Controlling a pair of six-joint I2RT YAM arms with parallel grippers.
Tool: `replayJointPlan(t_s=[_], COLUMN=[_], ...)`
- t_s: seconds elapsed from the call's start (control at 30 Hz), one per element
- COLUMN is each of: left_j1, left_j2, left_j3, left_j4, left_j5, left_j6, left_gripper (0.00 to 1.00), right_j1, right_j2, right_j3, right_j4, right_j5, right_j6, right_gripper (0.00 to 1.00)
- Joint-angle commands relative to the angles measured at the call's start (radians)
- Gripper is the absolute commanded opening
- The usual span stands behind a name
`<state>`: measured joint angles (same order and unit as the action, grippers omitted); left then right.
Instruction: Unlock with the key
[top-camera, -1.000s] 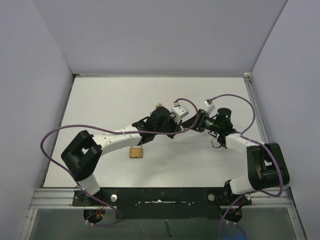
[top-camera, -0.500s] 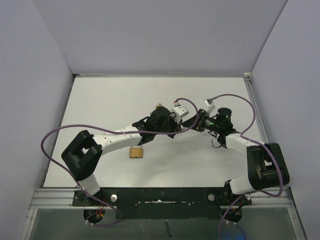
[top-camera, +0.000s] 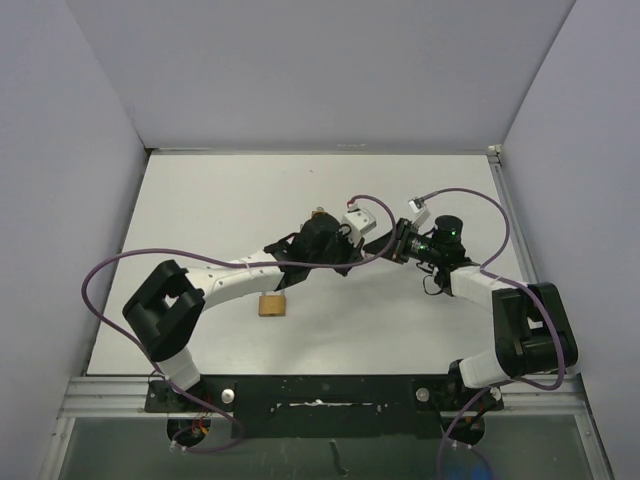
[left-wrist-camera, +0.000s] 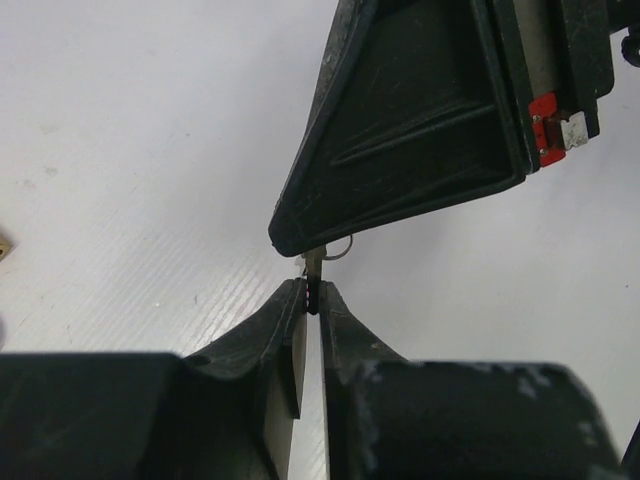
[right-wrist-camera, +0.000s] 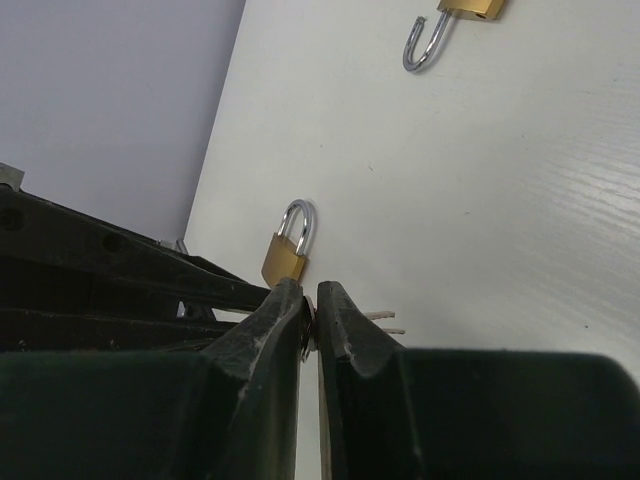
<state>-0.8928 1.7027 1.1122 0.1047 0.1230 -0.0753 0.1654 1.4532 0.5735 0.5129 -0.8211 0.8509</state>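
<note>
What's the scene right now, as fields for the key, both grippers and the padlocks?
key: thin metal, pinched at both ends
left gripper: shut on key
right gripper: closed to a slit on the key's ring end
closed padlock: brass, shackle shut, just beyond the right fingertips
open padlock: brass, shackle open, farther off on the table

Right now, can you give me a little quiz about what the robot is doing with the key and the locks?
1. True or false: the left gripper pinches the key.
2. How many locks show in the right wrist view?
3. The far lock in that view has its hoop: A open, B shut, C missing.
Key: 1 true. 2 two, the near lock and the far lock. 3 A.
</note>
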Motion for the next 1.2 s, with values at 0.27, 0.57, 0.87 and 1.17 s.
replayJointPlan(t_s=[0.27,0.57,0.87,1.17], left_j1=[0.032,0.051,0.051,0.049], left_j2=[-0.076,-0.311,-0.407,-0.549], left_j3=[-0.056,-0.258,-0.262,-0.409], left_j4=[0.060,0.046,-0.249,-0.463], left_j5=[-0.091,-0.322,-0.424,-0.507], left_j6=[-0.062,-0.137,-0.269,-0.563], left_gripper=[0.67,0.89,0.98,0.98], right_j1=[-0.018,-0.027,-0.026,-0.029], right_j2=[-0.008,-0.070,-0.168,-0.194], right_j3=[-0.006,-0.064,-0.130,-0.118], right_j4=[0.057,0.077,0.084,0.046], right_j5=[0.022,0.148,0.308,0.303], right_j6=[0.009,0.042,0.055,0.015], right_gripper=[0.00,0.00,0.00,0.00])
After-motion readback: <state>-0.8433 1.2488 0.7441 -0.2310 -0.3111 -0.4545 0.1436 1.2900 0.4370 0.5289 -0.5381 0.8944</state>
